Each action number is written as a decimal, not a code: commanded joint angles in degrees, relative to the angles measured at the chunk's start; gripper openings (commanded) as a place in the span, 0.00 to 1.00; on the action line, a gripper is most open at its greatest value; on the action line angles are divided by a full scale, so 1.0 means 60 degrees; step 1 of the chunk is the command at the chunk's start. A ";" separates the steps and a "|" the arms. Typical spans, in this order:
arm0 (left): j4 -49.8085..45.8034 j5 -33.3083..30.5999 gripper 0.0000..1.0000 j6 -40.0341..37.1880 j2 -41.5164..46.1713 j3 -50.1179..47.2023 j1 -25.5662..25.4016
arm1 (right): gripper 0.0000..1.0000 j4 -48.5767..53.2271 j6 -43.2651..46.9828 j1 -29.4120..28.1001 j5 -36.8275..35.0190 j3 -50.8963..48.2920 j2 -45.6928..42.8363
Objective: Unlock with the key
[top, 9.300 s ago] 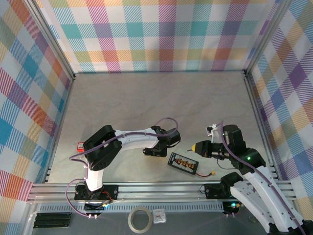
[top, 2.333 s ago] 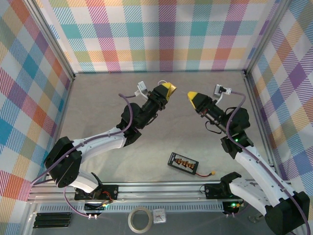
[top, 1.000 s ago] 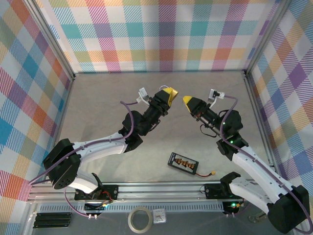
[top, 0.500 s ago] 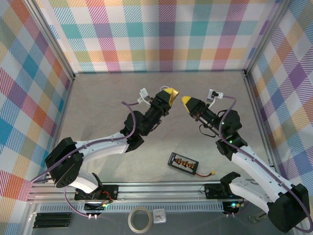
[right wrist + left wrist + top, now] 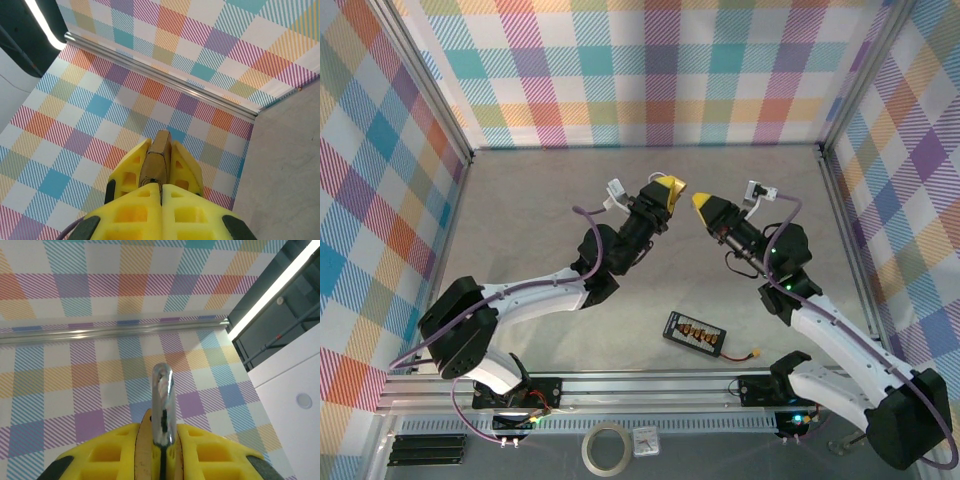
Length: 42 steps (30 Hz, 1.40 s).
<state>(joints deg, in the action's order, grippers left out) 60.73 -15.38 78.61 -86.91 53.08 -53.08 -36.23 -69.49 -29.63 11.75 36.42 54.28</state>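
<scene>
Both arms are raised above the table in the top view, their yellow tips facing each other a short gap apart. My left gripper is shut on the brass padlock, whose shiny silver shackle sticks up edge-on from between the fingers. My right gripper is shut on something thin, apparently the key. A round mark shows on the padlock's near face. The padlock's shackle shows in the left wrist view. Key and padlock do not touch.
A black board with orange connectors and a lead ending in a yellow plug lies on the table near the front. A tape roll sits below the front rail. Plaid walls enclose the table.
Since 9 seconds ago both grippers have risen, the left from near the table, the right from lower in the air. Over the last second the two tips have edged slightly closer together.
</scene>
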 commanded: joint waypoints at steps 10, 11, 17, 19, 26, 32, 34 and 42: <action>-0.1000 0.1272 0.00 -0.0445 0.0500 0.0863 -0.0495 | 0.00 0.0322 0.1321 -0.0643 0.0986 0.0970 0.0741; -0.1111 0.1346 0.00 -0.0522 0.0560 0.0826 -0.0495 | 0.00 0.0402 0.1377 -0.0651 0.1017 0.0995 0.0724; -0.2448 0.2007 0.00 -0.1154 0.0939 0.0974 -0.0434 | 0.00 0.0668 0.1646 -0.0647 0.1541 0.1179 0.0868; -0.2994 0.2126 0.00 -0.1370 0.1118 0.0978 -0.0397 | 0.00 0.0682 0.1694 -0.0643 0.1658 0.1116 0.0856; -0.3136 0.2467 0.00 -0.1366 0.1279 0.0808 -0.0184 | 0.00 0.0462 0.1763 -0.0643 0.1950 0.0875 0.0749; -0.3753 0.3301 0.00 -0.1759 0.1199 0.1429 -0.0047 | 0.00 0.0292 0.1638 -0.0618 0.2321 0.0755 0.0692; -0.3999 0.3752 0.00 -0.1851 0.1272 0.1467 0.0200 | 0.00 0.0356 0.1600 -0.0566 0.2413 0.0723 0.0562; -0.5315 0.4943 0.00 -0.2183 0.1932 0.0835 0.0957 | 0.00 0.1356 0.1593 -0.0367 0.2799 0.0675 -0.0023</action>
<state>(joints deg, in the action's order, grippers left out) 33.34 3.20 67.66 -77.69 59.33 -47.03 -29.76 -60.99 -31.20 23.79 40.91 55.44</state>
